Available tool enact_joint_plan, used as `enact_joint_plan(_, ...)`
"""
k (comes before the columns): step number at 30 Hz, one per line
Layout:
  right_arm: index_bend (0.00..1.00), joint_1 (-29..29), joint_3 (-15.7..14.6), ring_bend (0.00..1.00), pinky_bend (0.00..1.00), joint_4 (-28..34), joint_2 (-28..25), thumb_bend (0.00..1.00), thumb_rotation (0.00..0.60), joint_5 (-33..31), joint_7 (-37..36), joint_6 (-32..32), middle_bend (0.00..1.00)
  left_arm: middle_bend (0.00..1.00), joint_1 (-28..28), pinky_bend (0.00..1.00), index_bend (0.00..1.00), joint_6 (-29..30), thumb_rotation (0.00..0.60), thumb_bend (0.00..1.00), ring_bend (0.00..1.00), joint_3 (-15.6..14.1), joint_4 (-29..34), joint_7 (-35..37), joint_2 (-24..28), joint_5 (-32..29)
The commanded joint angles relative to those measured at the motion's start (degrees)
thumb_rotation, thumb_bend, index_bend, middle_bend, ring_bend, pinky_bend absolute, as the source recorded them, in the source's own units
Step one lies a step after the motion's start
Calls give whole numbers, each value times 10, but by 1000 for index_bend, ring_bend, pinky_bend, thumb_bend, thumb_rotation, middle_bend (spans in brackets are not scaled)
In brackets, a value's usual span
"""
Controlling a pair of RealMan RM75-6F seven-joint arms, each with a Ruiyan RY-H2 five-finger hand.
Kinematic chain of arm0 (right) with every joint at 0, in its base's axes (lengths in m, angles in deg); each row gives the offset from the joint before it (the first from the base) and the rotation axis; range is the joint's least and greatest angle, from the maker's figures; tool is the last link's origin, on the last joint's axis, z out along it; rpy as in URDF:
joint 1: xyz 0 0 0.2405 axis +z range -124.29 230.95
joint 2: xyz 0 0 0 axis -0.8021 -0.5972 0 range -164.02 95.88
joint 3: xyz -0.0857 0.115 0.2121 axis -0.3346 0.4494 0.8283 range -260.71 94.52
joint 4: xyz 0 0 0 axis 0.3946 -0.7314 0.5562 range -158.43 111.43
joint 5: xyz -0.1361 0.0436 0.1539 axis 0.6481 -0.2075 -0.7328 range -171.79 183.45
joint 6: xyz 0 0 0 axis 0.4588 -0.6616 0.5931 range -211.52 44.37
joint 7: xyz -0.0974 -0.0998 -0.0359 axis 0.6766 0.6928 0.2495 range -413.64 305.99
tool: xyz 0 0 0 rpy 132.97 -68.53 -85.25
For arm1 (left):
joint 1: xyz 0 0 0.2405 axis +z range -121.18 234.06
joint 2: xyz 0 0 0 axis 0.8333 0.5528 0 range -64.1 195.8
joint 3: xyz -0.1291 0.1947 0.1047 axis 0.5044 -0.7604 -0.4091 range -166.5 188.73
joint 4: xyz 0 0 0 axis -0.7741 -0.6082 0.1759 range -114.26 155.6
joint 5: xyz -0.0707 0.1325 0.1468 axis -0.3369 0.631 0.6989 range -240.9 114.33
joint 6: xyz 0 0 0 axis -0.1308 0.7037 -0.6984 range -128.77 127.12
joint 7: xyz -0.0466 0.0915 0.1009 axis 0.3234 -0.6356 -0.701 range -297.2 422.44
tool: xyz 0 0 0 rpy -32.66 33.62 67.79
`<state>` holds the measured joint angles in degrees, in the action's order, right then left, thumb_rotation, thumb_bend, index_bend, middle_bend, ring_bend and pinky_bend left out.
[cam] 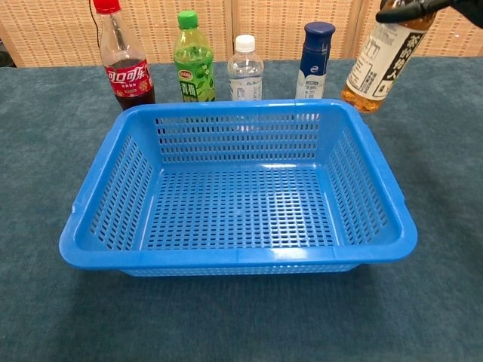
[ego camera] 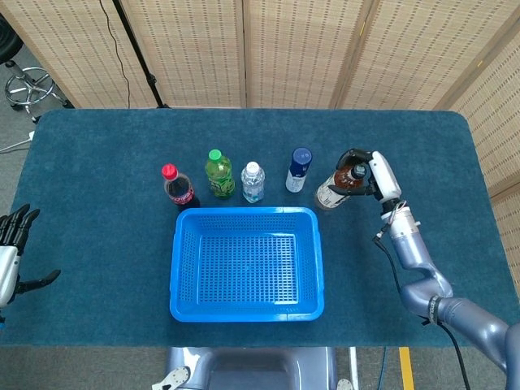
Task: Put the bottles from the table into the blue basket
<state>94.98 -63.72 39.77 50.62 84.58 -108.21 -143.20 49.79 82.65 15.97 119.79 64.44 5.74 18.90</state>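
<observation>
Five bottles total; my right hand (ego camera: 375, 175) has its fingers wrapped round the tea bottle (ego camera: 339, 187), lifted and tilted, blue basket (ego camera: 246, 307) down-left. Left hand (ego camera: 10, 248) hangs open off the desk

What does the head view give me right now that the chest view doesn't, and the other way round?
Only the head view shows the left hand, open at the table's left edge, the whole right arm, and the right hand gripping the tea bottle near its neck. Only the chest view shows that this bottle's base is lifted off the cloth and tilted, and the labels' print. Both share the blue basket, with nothing in it, and the cola bottle, green bottle, water bottle and navy bottle standing behind it.
</observation>
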Motion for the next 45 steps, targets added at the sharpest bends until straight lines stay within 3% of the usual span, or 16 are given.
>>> enact_joint_plan(1,628,-26,28,655,904,189,-127,160,600,18,-3,-32,731,0,2,0,0,3,600,31,0,0,1,3,1,1)
enact_joint_plan(7,628,-32,21,655,904,317,-177,161,600,39,54,-38,731,0,2,0,0,5,600,31,0,-1,2,3,0,4)
enact_joint_plan(14,628,-14,-13,655,904,337,-122,161,600,56,138,-32,731,0,4,0,0,8,600,31,0,-2,2,-2,-1,5)
enact_joint_plan(21,612,14,-50,644,893,296,-55,161,600,71,212,-5,719,0,5,0,0,8,600,31,0,-2,0,2,-1,4)
enact_joint_plan(23,537,20,-64,582,851,273,-39,119,600,86,228,-3,650,0,4,0,0,7,600,30,0,-2,-2,3,0,5)
enact_joint_plan(25,369,25,-77,400,722,257,-39,23,600,101,232,6,446,0,3,0,0,7,600,31,0,-1,-4,6,-1,4)
enact_joint_plan(27,250,26,-82,218,583,250,-41,0,600,107,236,6,263,0,3,0,0,7,600,31,0,-1,-5,9,0,4)
enact_joint_plan(30,164,22,-84,52,434,256,-52,0,600,112,228,-7,91,0,3,0,0,6,600,31,0,1,-7,11,0,1)
enact_joint_plan(33,143,21,-77,18,404,262,-64,0,600,108,226,-15,46,0,2,0,0,5,600,32,0,1,-7,10,-1,-1)
enact_joint_plan(42,113,19,-58,13,395,247,-99,0,600,72,215,-11,38,0,-2,0,0,-2,600,32,0,-1,-4,-6,-6,-1)
enact_joint_plan(44,71,15,-58,5,332,229,-111,0,600,62,222,-7,17,0,-2,0,0,-3,600,32,0,-1,-5,-7,-6,-2)
enact_joint_plan(45,37,15,-57,0,253,218,-116,0,600,53,221,1,4,0,-2,0,0,-2,600,32,0,0,-6,-7,-7,-3)
